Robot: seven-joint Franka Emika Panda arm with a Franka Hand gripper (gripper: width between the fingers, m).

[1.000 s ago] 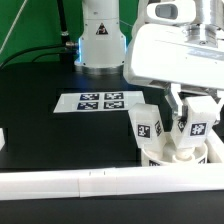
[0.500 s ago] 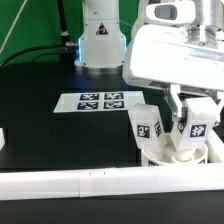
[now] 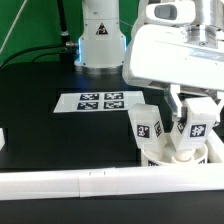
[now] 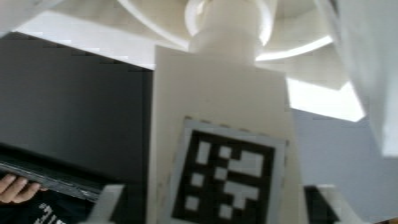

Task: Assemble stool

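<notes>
Hanging straight down over the seat [image 3: 181,156], the closed pincer [image 3: 193,109] grips an upright leg [image 3: 196,128]

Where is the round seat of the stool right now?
In the exterior view, the seat lies at the lower right, just behind the long white rail, with two tagged legs upright on it.

Marker board [image 3: 100,101] flat on black bench [image 3: 50,135], four tags facing up. Long white rail [image 3: 80,182] lies along bench front edge, near camera.
</notes>
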